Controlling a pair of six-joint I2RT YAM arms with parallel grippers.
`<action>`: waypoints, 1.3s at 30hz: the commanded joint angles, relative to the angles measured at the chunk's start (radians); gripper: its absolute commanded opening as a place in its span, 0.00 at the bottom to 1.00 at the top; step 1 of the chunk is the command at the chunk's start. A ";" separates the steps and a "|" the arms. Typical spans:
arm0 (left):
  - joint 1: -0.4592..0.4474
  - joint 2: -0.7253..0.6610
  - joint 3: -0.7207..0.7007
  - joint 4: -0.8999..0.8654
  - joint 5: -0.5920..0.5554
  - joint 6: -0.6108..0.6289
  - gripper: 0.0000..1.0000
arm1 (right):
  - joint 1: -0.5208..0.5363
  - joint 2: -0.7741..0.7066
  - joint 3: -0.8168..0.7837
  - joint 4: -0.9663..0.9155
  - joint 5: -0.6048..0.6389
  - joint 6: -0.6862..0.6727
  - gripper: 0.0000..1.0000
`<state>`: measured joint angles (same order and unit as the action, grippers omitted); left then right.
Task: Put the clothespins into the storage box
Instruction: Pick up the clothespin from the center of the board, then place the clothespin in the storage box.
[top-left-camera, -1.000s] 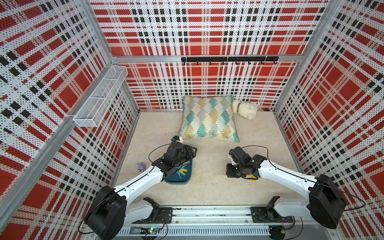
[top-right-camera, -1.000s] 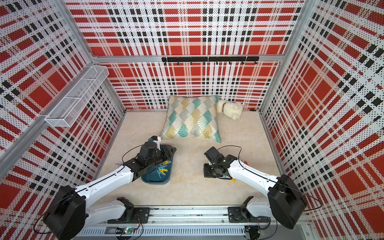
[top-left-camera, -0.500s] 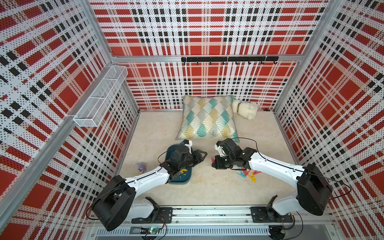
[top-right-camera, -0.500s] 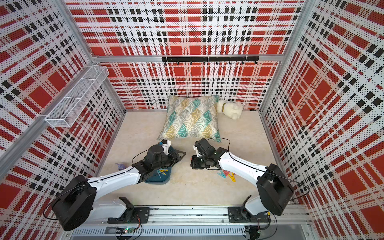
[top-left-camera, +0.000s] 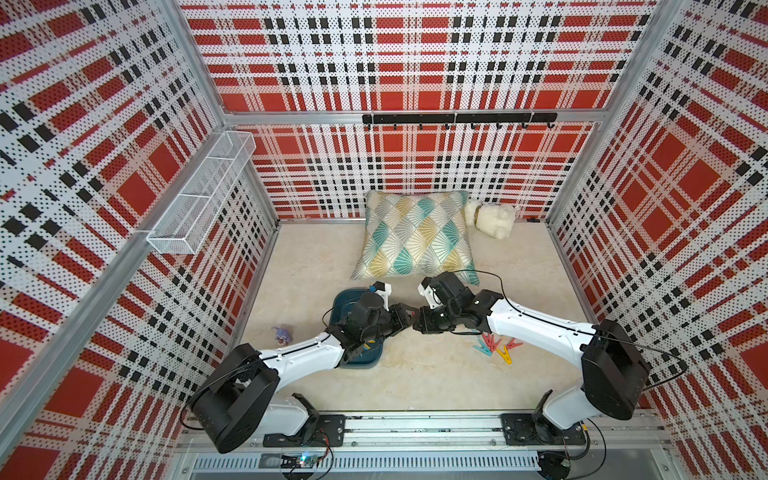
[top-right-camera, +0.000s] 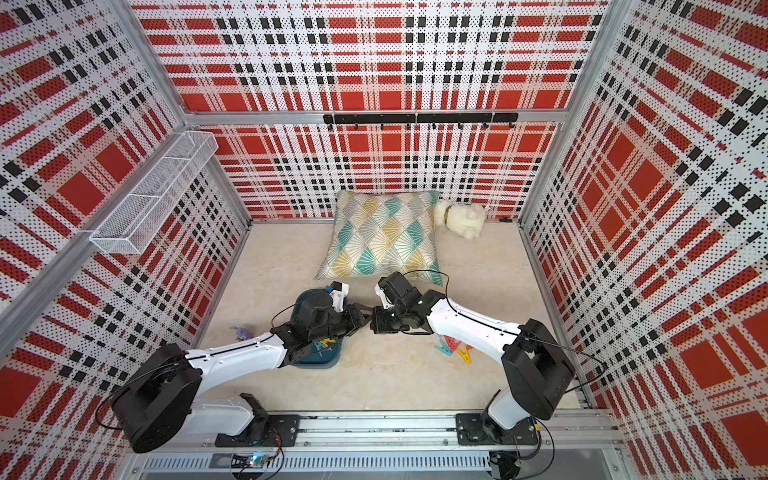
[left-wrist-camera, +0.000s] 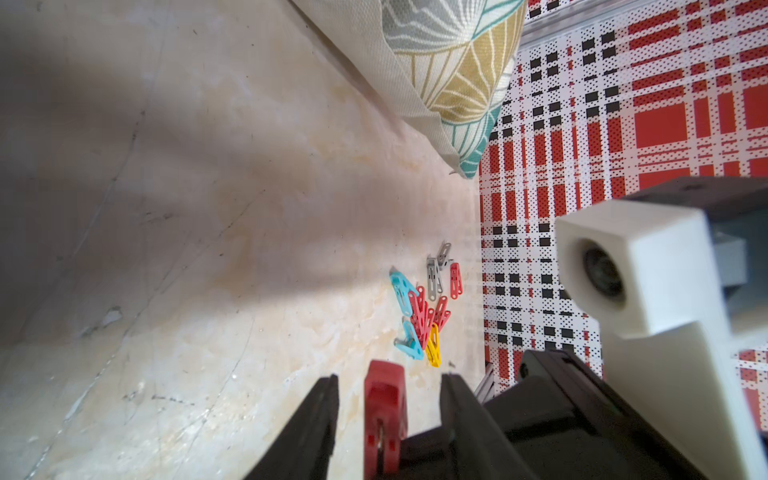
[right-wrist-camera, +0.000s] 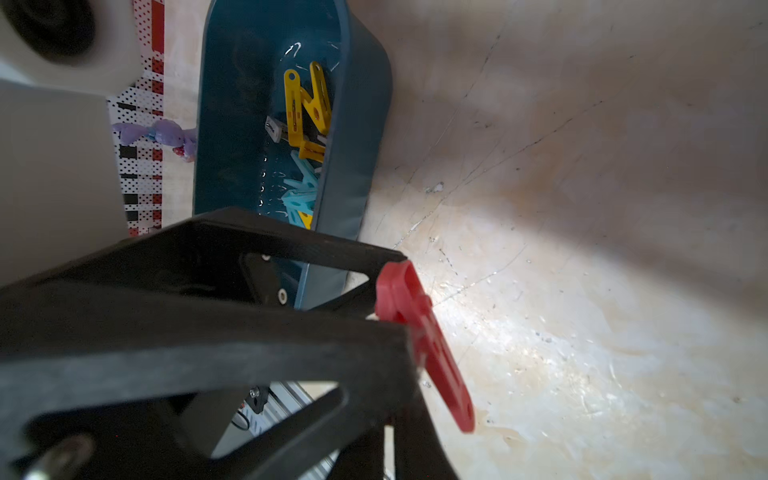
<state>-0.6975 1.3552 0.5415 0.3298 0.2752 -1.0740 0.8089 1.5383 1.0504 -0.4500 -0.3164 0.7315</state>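
Currently, your right gripper (top-left-camera: 424, 322) is clamped on one red clothespin (left-wrist-camera: 384, 399), held above the floor (top-left-camera: 415, 382) between the two arms. Your left gripper (top-left-camera: 405, 318) meets it tip to tip. Its fingers (left-wrist-camera: 316, 415) stand on either side of the pin with a gap on each side, so it grips nothing. Locate the storage box (top-left-camera: 341, 297) on the floor under the left arm; yellow and light-blue clothespins (right-wrist-camera: 307, 108) lie inside. Note the loose pile (top-left-camera: 496, 347) of red, blue, grey and yellow pins beside the right forearm, well apart from the box.
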 joint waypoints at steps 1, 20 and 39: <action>-0.006 0.013 0.012 0.026 0.007 0.011 0.40 | 0.010 0.007 0.022 0.011 -0.009 -0.009 0.05; 0.033 -0.035 0.002 -0.023 -0.021 0.037 0.00 | 0.009 -0.099 0.002 -0.062 0.158 -0.041 0.49; 0.284 -0.280 0.011 -0.491 -0.196 0.301 0.01 | -0.184 -0.182 -0.138 -0.190 0.394 -0.051 0.47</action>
<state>-0.4404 1.1015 0.5419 -0.0494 0.1371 -0.8520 0.6373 1.3777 0.9272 -0.6197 0.0418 0.6941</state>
